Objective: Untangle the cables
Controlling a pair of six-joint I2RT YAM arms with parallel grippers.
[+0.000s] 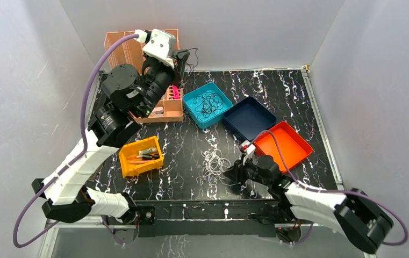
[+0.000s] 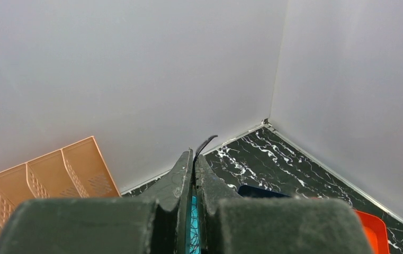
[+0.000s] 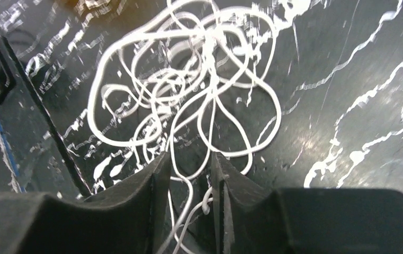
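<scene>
A white cable tangle [image 1: 215,164] lies on the black marbled table near the front middle. My right gripper [image 1: 233,173] sits low at its right side. In the right wrist view the white cable [image 3: 188,79] spreads in loose loops, and my right gripper [image 3: 190,159] stands open with a few white strands running between its fingers. A black cable tangle [image 1: 208,103] fills the teal tray [image 1: 191,98]. My left gripper [image 1: 183,62] is raised at the back left, shut on a thin black cable [image 2: 205,143] whose end pokes out past the left gripper [image 2: 194,156].
A navy tray [image 1: 249,119] and an orange-red tray [image 1: 284,146] stand to the right of the teal one. A yellow bin [image 1: 140,156] of small items stands front left. A peach slotted basket [image 1: 132,48] is at the back left, below the raised left arm.
</scene>
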